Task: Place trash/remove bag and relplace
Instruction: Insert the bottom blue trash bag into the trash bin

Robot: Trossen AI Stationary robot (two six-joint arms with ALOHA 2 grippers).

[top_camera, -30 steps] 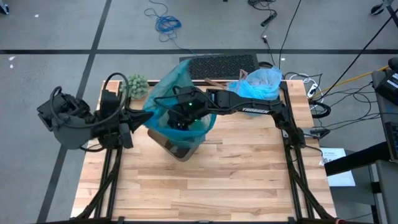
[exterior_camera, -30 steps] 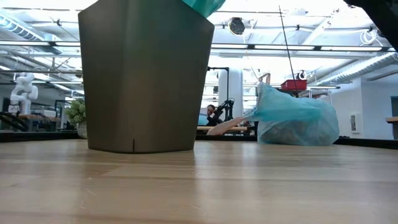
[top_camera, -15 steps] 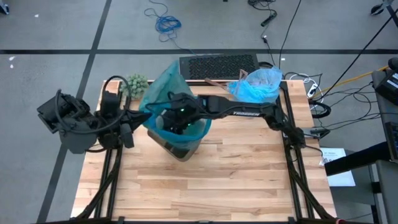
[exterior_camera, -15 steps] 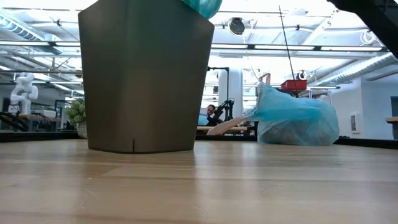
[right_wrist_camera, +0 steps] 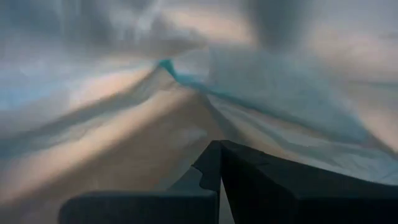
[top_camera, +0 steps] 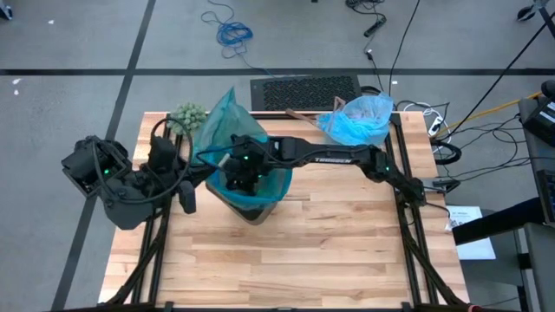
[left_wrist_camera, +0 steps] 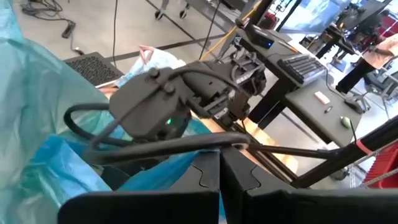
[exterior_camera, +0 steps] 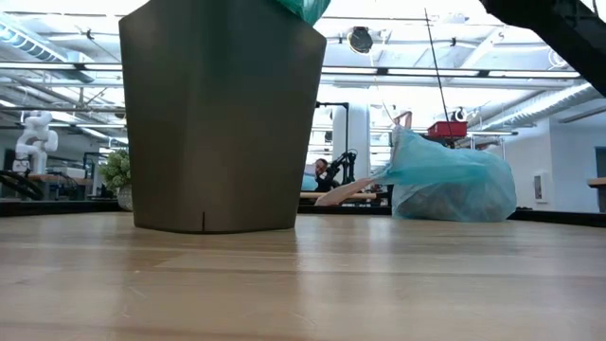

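Note:
A grey bin [top_camera: 251, 208] [exterior_camera: 222, 114] stands left of the table's middle. A teal-green bag [top_camera: 224, 121] [left_wrist_camera: 37, 124] is draped into it and stands up above the far rim. My right gripper [right_wrist_camera: 217, 146] is shut and reaches down inside that bag. My left gripper [left_wrist_camera: 219, 158] [top_camera: 187, 192] is shut at the bag's left rim. The light-blue bag [top_camera: 355, 117] [exterior_camera: 450, 180] lies bunched and full at the back right, with its underside on the table. The trash is out of view. My left gripper is shut at the teal-green bag's left rim [left_wrist_camera: 158, 174], coming about level from the table's left. Its own fingers hide how many layers lie between them. The plastic rises slack from there. My right gripper's shut fingertips [right_wrist_camera: 208, 155] meet the bag's inner plastic [right_wrist_camera: 186, 118], slanting down from the table's right into the bin.
A green fuzzy plant [top_camera: 186, 115] [exterior_camera: 116, 170] sits at the far left, just behind the bin. A dark mat [top_camera: 303, 89] lies beyond the table's far edge. My right arm [top_camera: 338, 156] spans the table's middle. The near half of the wooden table [top_camera: 303, 260] is bare.
My right gripper has sunk deeper into the bin and gone toward the table's left, pushing the teal-green plastic down with it. My left gripper has tipped downward and dropped a little. The bag's upstanding part has drawn narrower and shifted left.

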